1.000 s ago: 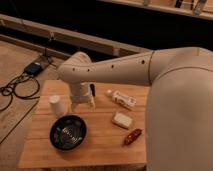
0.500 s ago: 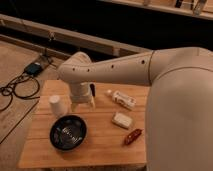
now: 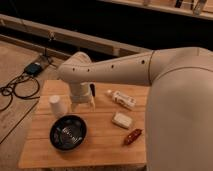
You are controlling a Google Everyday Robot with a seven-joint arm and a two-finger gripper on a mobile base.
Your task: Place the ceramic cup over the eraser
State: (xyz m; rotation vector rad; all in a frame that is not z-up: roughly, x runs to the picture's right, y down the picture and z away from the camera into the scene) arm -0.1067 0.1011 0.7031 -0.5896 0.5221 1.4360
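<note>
One black bowl (image 3: 68,132) sits nearest on the wooden table (image 3: 102,152). Right of the bowl lies the eraser (image 3: 122,120). Just behind the bowl's left edge stands the ceramic cup (image 3: 55,105). The gripper (image 3: 83,104) hangs behind the bowl, beside the cup; I cannot tell whether it is wide or narrow.

Wooden table (image 3: 102,152); places given from the black bowl (image 3: 68,132).
- Beyond, left: ceramic cup (image 3: 55,105), upright, near the rim.
- Beyond, centre: gripper (image 3: 83,105), pointing down, just beside the cup.
- Right: eraser (image 3: 122,120), with a bare strip of wood between.
- Beyond, right: white bottle (image 3: 121,99), lying flat.
- Right, nearer the camera: small red-brown object (image 3: 132,136).
- Overhead, right: robot arm (image 3: 125,67).
- Nearer the camera: bare wood.
</note>
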